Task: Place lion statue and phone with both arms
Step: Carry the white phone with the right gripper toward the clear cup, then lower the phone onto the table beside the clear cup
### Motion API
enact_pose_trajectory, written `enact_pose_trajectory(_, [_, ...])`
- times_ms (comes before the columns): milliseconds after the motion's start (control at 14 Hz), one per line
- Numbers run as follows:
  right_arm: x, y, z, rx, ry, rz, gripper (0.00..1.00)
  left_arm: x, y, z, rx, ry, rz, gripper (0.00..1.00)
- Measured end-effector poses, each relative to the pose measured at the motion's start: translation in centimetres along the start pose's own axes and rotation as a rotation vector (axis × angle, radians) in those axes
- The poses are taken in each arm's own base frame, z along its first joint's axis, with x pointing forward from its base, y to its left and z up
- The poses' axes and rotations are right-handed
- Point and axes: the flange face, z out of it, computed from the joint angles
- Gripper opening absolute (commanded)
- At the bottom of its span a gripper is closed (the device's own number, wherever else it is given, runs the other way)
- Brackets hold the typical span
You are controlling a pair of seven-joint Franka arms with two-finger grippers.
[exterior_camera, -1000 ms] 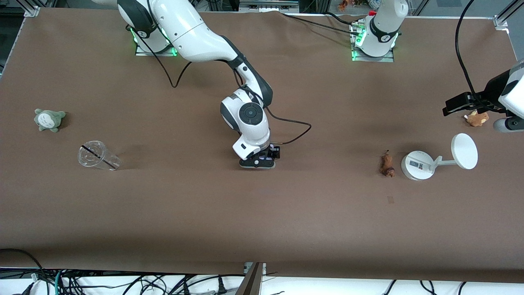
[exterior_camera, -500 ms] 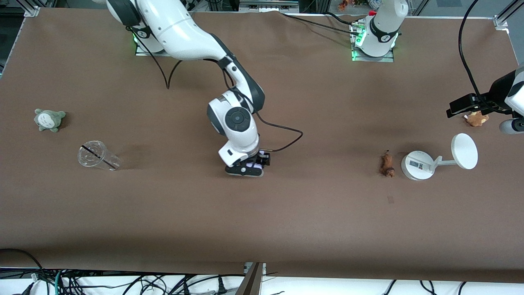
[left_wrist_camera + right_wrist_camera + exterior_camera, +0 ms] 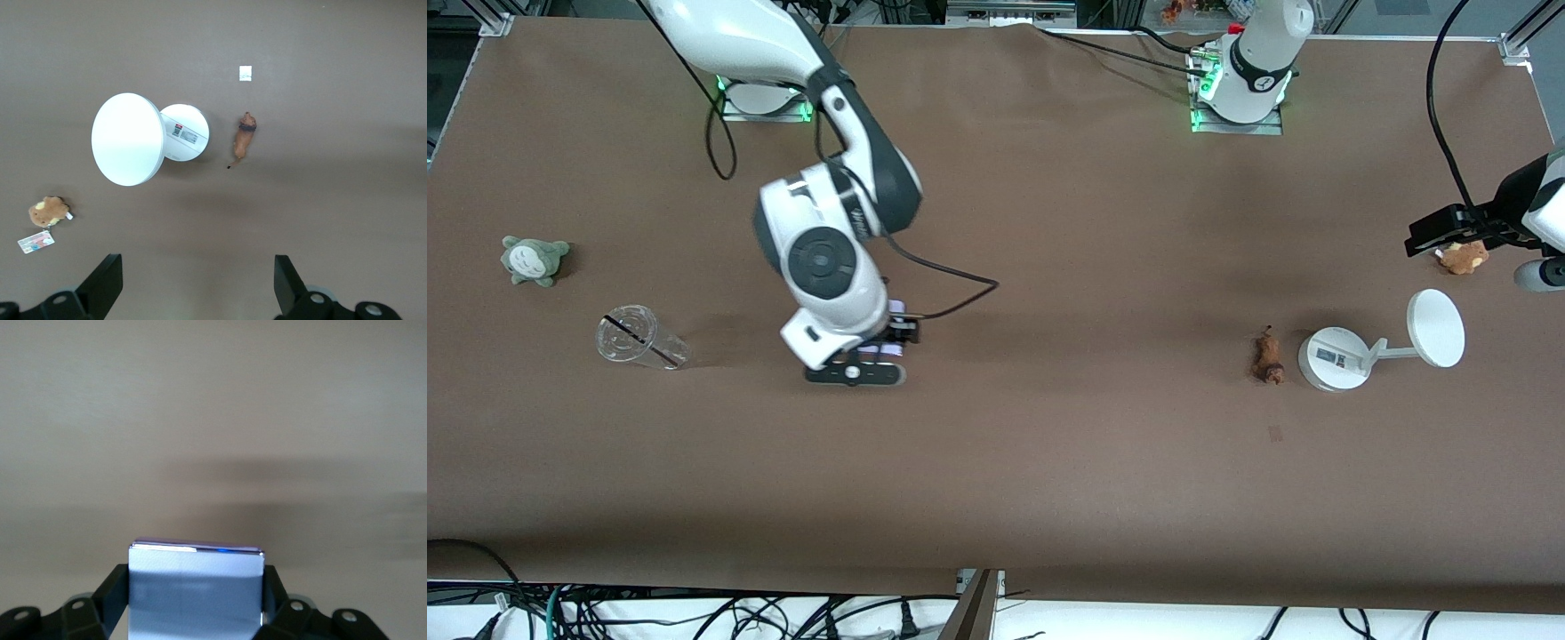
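Note:
My right gripper [image 3: 876,348] is shut on the phone [image 3: 195,577], a pale lavender-white slab standing upright between the fingers, well up over bare table, still well short of the cup. A sliver of the phone shows in the front view [image 3: 896,308]. The lion statue [image 3: 1266,356], small and orange-brown, lies on the table next to the white stand, and also shows in the left wrist view [image 3: 244,137]. My left gripper [image 3: 1449,229] hangs open and empty high over the left arm's end of the table, near the brown plush; its fingers [image 3: 107,283] frame bare table.
A white round-based stand [image 3: 1334,357] with a disc [image 3: 1435,327] lies beside the lion. A brown plush toy [image 3: 1463,257] sits farther back. A clear cup [image 3: 639,338] lies on its side, and a grey-green plush [image 3: 534,259] sits at the right arm's end.
My right arm has carried the phone toward the right arm's end of the table, closer to the clear cup. The left gripper has barely moved.

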Motion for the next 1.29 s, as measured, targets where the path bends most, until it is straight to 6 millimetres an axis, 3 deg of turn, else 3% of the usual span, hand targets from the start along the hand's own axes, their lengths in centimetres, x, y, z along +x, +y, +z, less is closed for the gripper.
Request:
enact_pose_trajectory(214, [0.1,6.5,-1.1,-0.037,-0.039,-0.056,0.54,0.0,0.0,0.0,0.003,0.001,0.000,1.00])
enact_pose_trajectory(429, [0.1,12.9,0.6,-0.057,-0.070,-0.107,0.55,0.0,0.0,-0.1,0.003,0.001,0.000,1.00])
enact_pose_trajectory(643, [0.1,17.7,4.1,-0.052,-0.019,-0.158,0.55,0.0,0.0,-0.1,0.003,0.002,0.000,1.00])
enact_pose_trajectory(1071, [-0.4,25.1,12.9,0.071,0.045,-0.170,0.55,0.0,0.0,-0.1,0.003,0.001,0.000,1.00])
enact_pose_trajectory(1286, [-0.3,25.9,16.3,0.065,0.057,-0.158,0.55,0.0,0.0,0.0,0.003,0.001,0.000,1.00])
